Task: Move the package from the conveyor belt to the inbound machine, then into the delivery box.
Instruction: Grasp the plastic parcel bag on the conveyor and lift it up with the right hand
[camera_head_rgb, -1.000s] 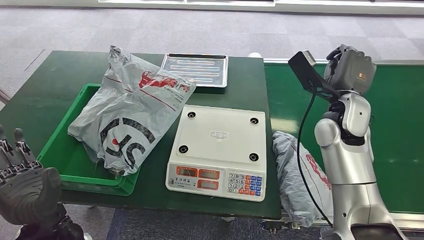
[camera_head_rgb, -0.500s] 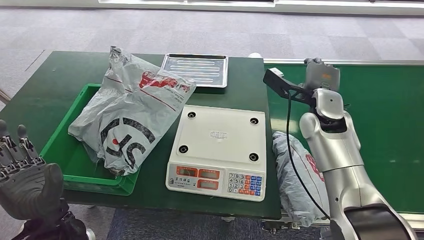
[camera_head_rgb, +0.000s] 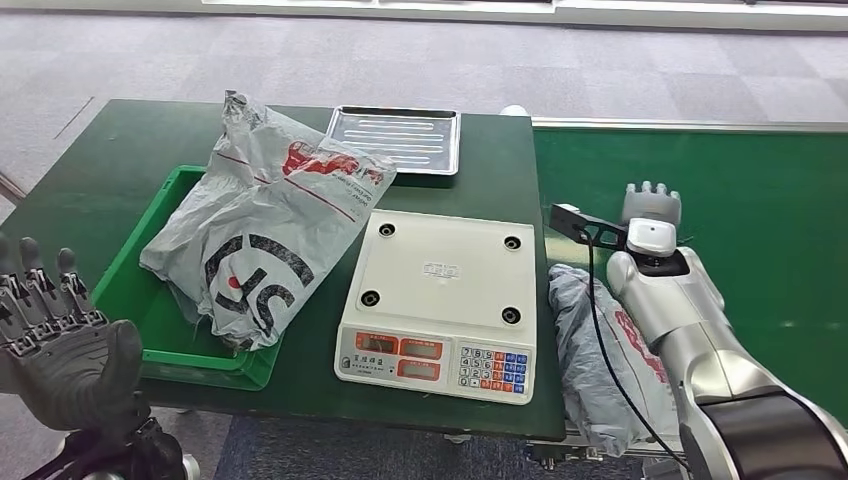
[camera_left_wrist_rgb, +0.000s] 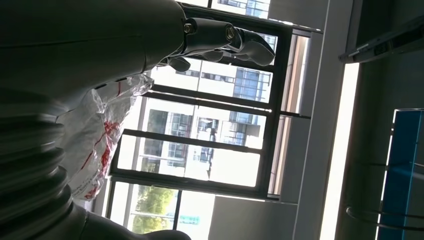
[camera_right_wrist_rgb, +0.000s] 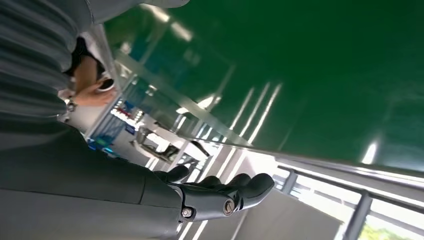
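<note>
**Right arm lowered over the belt; package at the belt's near-left corner**

Moved: my right hand (camera_head_rgb: 651, 205) has come down from high above the conveyor belt (camera_head_rgb: 760, 200) and now sits low over it, fingers straight and together, holding nothing. My left hand (camera_head_rgb: 55, 345) has stayed by the table's near-left corner, fingers spread, empty.

Unmoved: the grey package (camera_head_rgb: 600, 350) lies at the belt's near-left corner, just beside the scale (camera_head_rgb: 440, 300), partly under my right forearm. A larger printed bag (camera_head_rgb: 265, 230) rests across the green bin (camera_head_rgb: 135, 300) at the table's left edge. A metal tray (camera_head_rgb: 405, 138) sits at the far edge.

By view: my right wrist camera shows the fingers (camera_right_wrist_rgb: 240, 187) extended over green belting, which the head view cannot confirm so closely. My left wrist camera shows the bag's crinkled edge (camera_left_wrist_rgb: 100, 130) against windows.
</note>
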